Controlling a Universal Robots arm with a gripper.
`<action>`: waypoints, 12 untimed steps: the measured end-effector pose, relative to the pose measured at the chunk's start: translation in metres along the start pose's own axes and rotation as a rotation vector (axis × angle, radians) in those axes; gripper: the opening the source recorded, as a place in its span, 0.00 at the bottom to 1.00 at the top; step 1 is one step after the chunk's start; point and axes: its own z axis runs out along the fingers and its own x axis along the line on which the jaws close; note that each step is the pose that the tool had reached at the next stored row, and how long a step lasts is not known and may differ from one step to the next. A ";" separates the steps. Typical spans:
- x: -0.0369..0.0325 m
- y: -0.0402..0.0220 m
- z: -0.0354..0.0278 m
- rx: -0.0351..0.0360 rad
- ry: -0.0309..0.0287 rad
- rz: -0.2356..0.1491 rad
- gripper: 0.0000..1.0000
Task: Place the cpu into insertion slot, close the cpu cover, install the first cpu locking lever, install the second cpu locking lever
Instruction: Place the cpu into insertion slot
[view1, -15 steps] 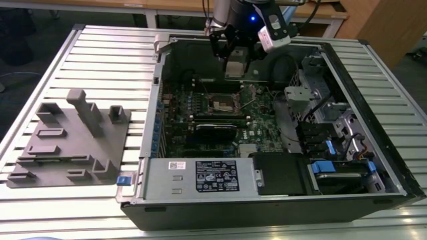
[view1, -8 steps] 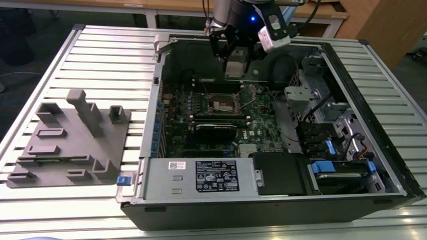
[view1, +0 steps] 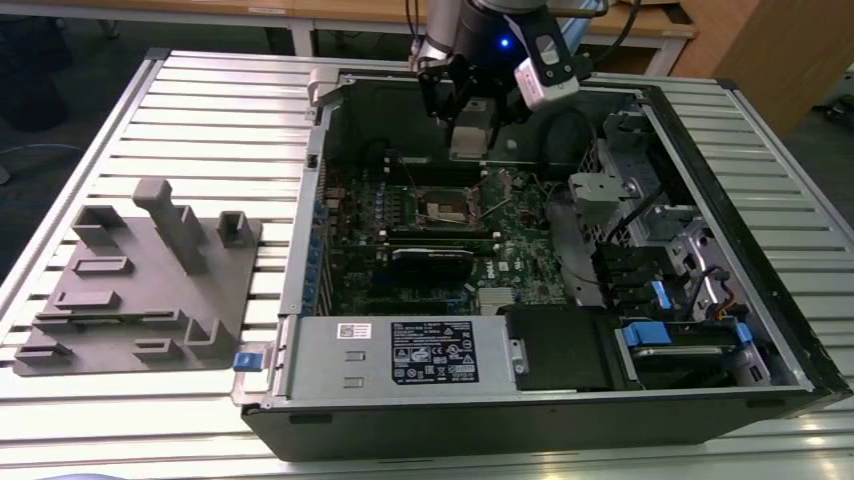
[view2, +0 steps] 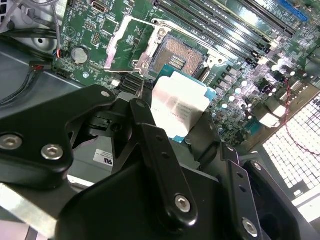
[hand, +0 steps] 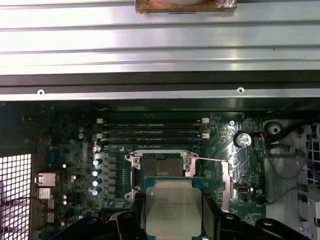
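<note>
A slatted metal surface (view1: 200, 110) carries an open computer case (view1: 534, 400) lying on its side, with a grey moulded tray (view1: 134, 280) beside it on the exterior view's left. Inside the case, the green board (view1: 527, 215) faces upward. The arm (view1: 467, 30) reaches down over the far side of the case.

Its tool (view1: 470, 135) hangs above the board, pinching the cpu (hand: 172, 207) by two opposite edges, a dark finger (hand: 132, 222) on each side. The chip is held flat, metal top upward, clear of the board and not yet over its seat.

The cover (view2: 116, 46) appears swung open, tipped back beside the slot on its right in the first wrist view, though the angle makes this hard to be sure of. The slot (hand: 162, 164) lies bare, its pin field exposed, just beyond the chip's leading edge in the first wrist view.

By this showing, no step is finished: the chip is in the air near the slot, the cover is unclosed, and both locking levers remain to be set.
</note>
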 end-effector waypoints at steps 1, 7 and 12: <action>0.0000 0.0000 0.0003 0.0000 0.0000 0.000 0.54; 0.0000 -0.0002 0.0021 -0.0002 -0.0001 0.000 0.54; 0.0001 -0.0002 0.0029 -0.0002 -0.0001 0.000 0.54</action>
